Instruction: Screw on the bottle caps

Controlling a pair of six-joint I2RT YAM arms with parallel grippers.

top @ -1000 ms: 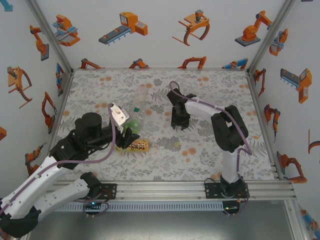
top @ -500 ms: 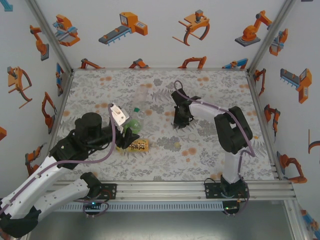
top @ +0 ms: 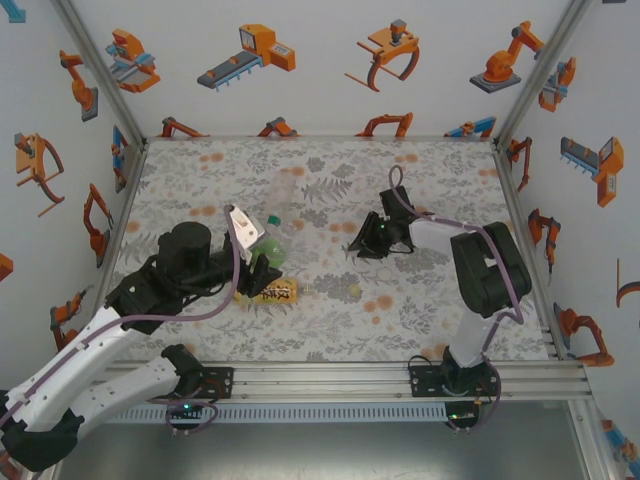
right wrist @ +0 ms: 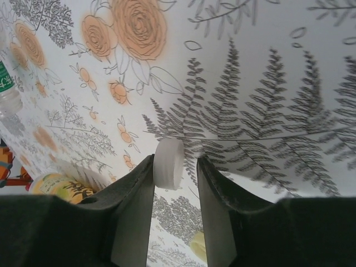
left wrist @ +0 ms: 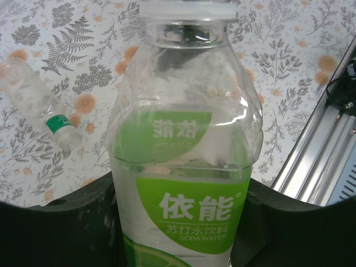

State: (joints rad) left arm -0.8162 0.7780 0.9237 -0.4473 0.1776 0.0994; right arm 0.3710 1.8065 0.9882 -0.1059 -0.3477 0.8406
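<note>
Right gripper (right wrist: 175, 162) part open around white cap (right wrist: 168, 162), cap edge-on, over worktop centre. Left gripper (left wrist: 179, 189) clamped round green-label bottle (left wrist: 183, 139), left of centre. Amber bottle (top: 276, 292) lying just beside, toward near edge. Step, likely: cap pick-up from worktop. Next calls for: cap squared over mouth, lowered, twisted.

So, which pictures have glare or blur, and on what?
Left wrist view: white glare streaks on the shoulder of the clear plastic bottle with the green label; its label is sharp, its top soft. Right wrist view: the small white round cap between the fingers of the right tool looks slightly soft, the floral cloth behind it crisp. Top view: even light, no glare.
</note>
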